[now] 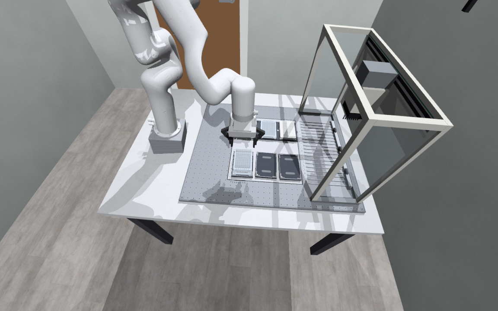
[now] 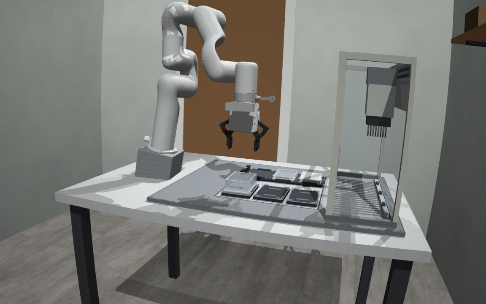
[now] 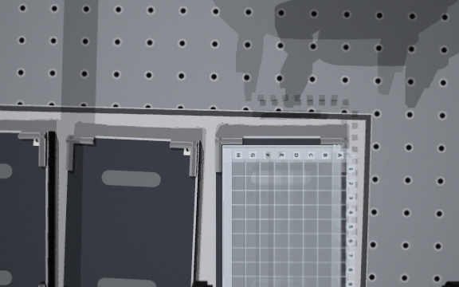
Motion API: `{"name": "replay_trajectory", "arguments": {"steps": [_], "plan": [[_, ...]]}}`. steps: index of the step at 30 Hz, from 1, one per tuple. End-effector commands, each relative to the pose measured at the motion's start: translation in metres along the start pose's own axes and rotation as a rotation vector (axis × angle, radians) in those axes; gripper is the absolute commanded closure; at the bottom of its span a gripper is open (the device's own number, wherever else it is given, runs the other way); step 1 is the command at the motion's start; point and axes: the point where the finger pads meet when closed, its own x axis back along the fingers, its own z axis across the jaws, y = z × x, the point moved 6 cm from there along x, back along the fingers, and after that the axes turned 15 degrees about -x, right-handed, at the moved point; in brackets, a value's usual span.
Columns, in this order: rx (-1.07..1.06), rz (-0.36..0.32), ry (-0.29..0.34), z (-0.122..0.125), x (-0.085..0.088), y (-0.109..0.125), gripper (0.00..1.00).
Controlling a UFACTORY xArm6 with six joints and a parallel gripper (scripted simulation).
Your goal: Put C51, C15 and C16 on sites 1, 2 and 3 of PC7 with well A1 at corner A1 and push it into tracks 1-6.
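Observation:
The clear deep-well block C51 (image 1: 241,162) sits in nest S1 and also shows in the side view (image 2: 240,182). In the wrist view it (image 3: 289,215) lies at the lower right, with its column letters along the top edge. Nests S2 (image 1: 266,165) and S3 (image 1: 289,166) are empty dark pads. The carrier PC7 (image 2: 274,173) lies on the apron behind the nests. It holds the 96-well plate C15 (image 2: 285,174) in the middle and the 384-well plate C16 (image 2: 311,177) next to the rails; its site 1 (image 2: 260,173) is bare. My gripper (image 2: 242,143) is open and empty, high above the deck near the S1 end of the nest row.
The loading rails (image 1: 320,153) lie inside the tall framed instrument (image 1: 374,112) to the right of the nests. A pipetting head (image 2: 379,98) hangs inside it. The arm's base (image 1: 167,137) stands at the table's left. The perforated deck plate (image 3: 134,52) surrounds the nests.

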Motion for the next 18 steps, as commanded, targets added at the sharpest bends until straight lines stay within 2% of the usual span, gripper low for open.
{"name": "replay_trajectory", "arguments": {"steps": [1,18], "plan": [[0.0,0.0,-0.004,-0.001,-0.006,0.0,0.0],[0.0,0.0,-0.004,-0.001,-0.031,0.0,0.0]]}}
